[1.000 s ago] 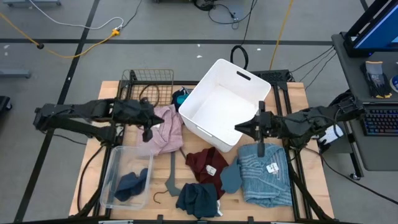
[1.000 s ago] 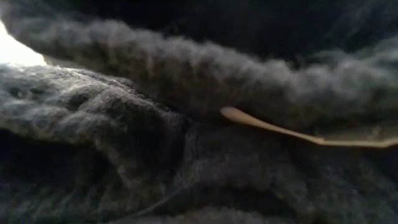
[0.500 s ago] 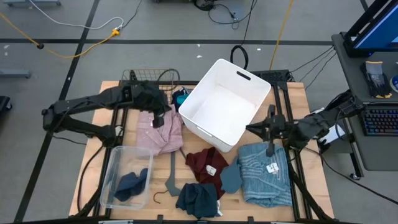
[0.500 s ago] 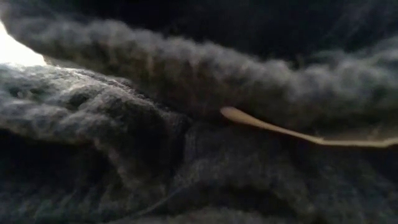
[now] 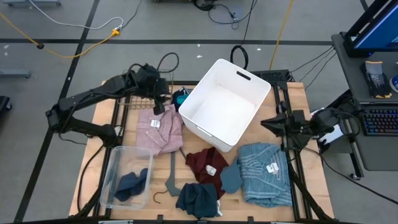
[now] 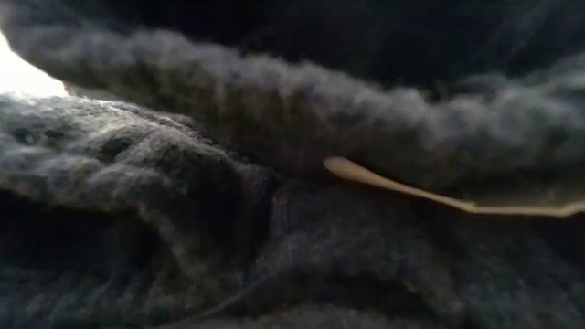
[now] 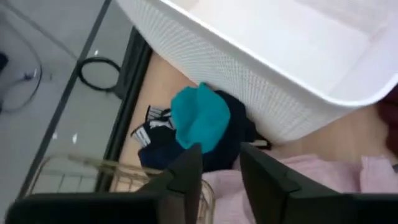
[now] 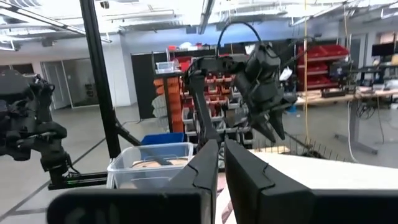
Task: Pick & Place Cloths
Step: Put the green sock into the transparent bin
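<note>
Cloths lie scattered over the wooden table [image 5: 109,106]. A pink ribbed garment with a white tag [image 5: 160,129] is spread flat near the table's back left, just left of a white plastic bin [image 5: 224,106] that stands tilted at the back centre. Wedged between that bin's left wall and a wire basket [image 5: 144,79] is a bundle of teal and dark navy fabric [image 5: 180,97]; the left wrist view shows the teal piece [image 7: 200,118] lying on top of the navy one, touching the bin's perforated wall. In front of the bin lies a crumpled maroon garment [image 5: 206,163], with a small grey-blue piece [image 5: 231,177] beside it and a larger light-blue ribbed garment with a white tag [image 5: 266,172] to the right. A dark teal-navy heap [image 5: 198,199] sits at the front edge, so close to the low camera that its knit fills that whole view. More navy fabric [image 5: 133,182] rests in a clear plastic tub [image 5: 112,171] at front left, and a grey plastic hanger [image 5: 170,177] lies between tub and maroon garment.

The left gripper [image 5: 159,106] hangs above the pink garment's back edge, its fingers [image 7: 186,174] slightly apart and holding nothing. The right gripper [image 5: 268,122] waits raised off the bin's right side, above the blue garment's back edge, its fingers [image 8: 205,163] together and empty.
</note>
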